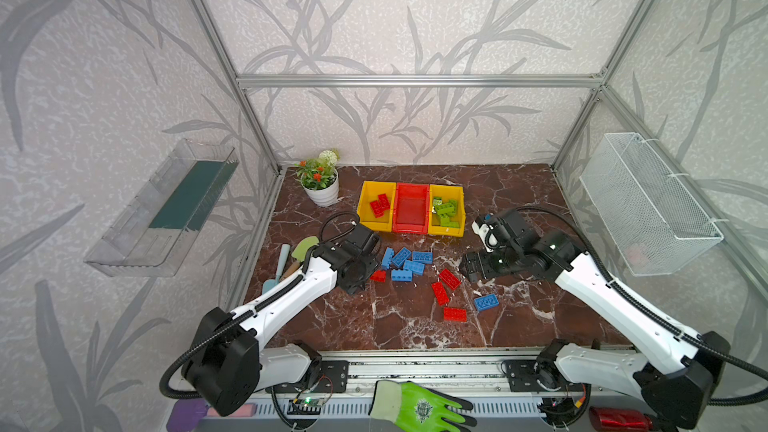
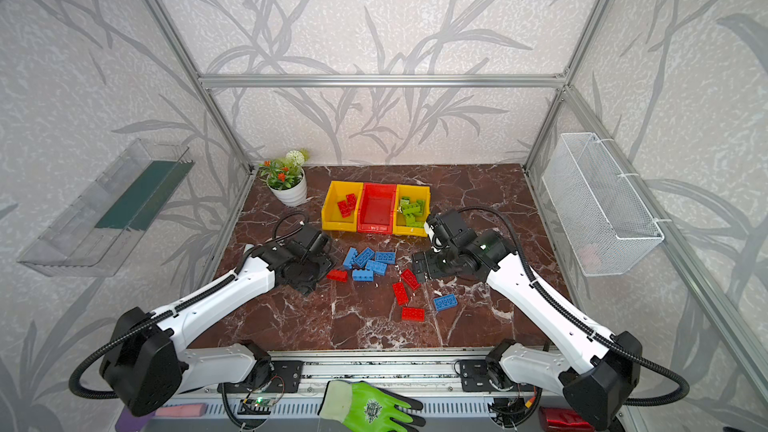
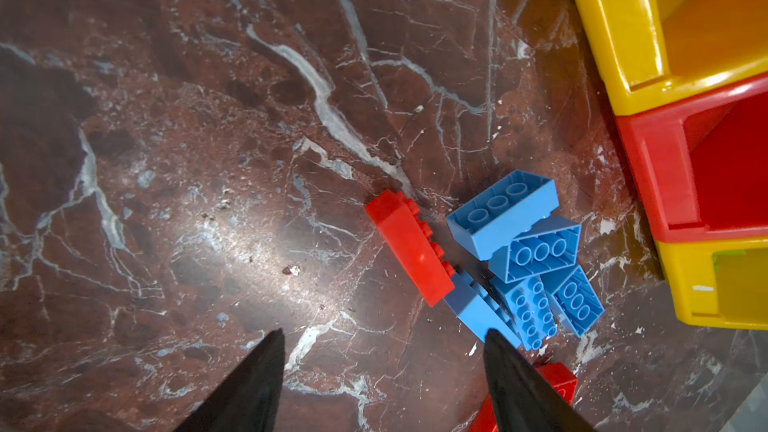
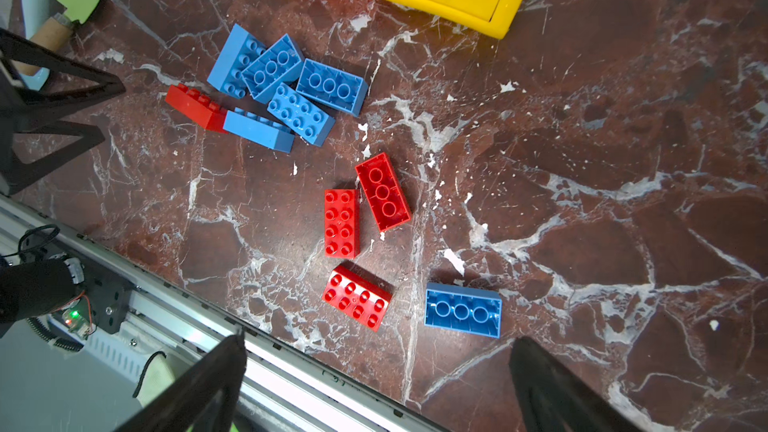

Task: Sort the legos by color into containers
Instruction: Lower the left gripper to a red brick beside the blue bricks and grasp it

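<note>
Marbled tabletop (image 3: 166, 160); I'm hovering the left claw (image 3: 384, 331) spread, empty, and the red lego (image 3: 409, 249) by the blue pile (image 3: 523, 251) is lying just ahead, lengthwise.

We are looking at a marble-like tabletop (image 1: 519, 201) that is showing dark red-brown with thin white veins. The left yellow plastic bin (image 1: 376, 225) is holding red studded plastic bricks (image 1: 380, 204), and the right yellow plastic bin (image 1: 446, 231) is holding lime green studded plastic bricks (image 1: 446, 209). Between them the red plastic bin (image 1: 411, 211) is showing only red. On the tabletop we are seeing light blue studded plastic bricks (image 1: 405, 261) and loose red bricks (image 1: 440, 293). The papered walls (image 1: 415, 14) are showing pale grey with a darker grey leaf pattern.
</note>
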Motion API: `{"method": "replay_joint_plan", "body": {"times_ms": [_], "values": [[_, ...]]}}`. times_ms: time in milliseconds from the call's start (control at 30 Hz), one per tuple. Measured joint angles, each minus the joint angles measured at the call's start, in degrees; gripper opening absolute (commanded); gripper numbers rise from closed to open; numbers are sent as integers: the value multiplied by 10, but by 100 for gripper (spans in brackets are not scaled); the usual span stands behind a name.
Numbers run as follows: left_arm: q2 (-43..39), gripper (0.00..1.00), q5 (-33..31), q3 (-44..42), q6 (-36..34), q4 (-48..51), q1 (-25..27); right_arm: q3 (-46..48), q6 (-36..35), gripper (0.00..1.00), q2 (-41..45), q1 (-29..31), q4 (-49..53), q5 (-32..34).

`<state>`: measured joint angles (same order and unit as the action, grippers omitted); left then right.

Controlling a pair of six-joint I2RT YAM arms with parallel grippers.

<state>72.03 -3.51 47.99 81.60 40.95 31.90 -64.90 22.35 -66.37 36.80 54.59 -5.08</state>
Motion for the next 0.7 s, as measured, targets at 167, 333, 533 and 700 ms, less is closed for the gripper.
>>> {"method": "replay_joint_plan", "body": {"times_ms": [167, 333, 533, 700], "values": [[7, 76, -12, -16, 42, -27, 3, 2, 2, 99, 28, 6, 7, 1], [44, 76, -13, -15, 60, -63, 3, 2, 6, 99, 56, 7, 13, 8], [97, 76, -10, -2, 67, -80, 3, 13, 17, 99, 84, 7, 16, 17], [136, 75, -6, 18, 70, -95, 3, 17, 23, 99, 96, 7, 28, 26]]}}
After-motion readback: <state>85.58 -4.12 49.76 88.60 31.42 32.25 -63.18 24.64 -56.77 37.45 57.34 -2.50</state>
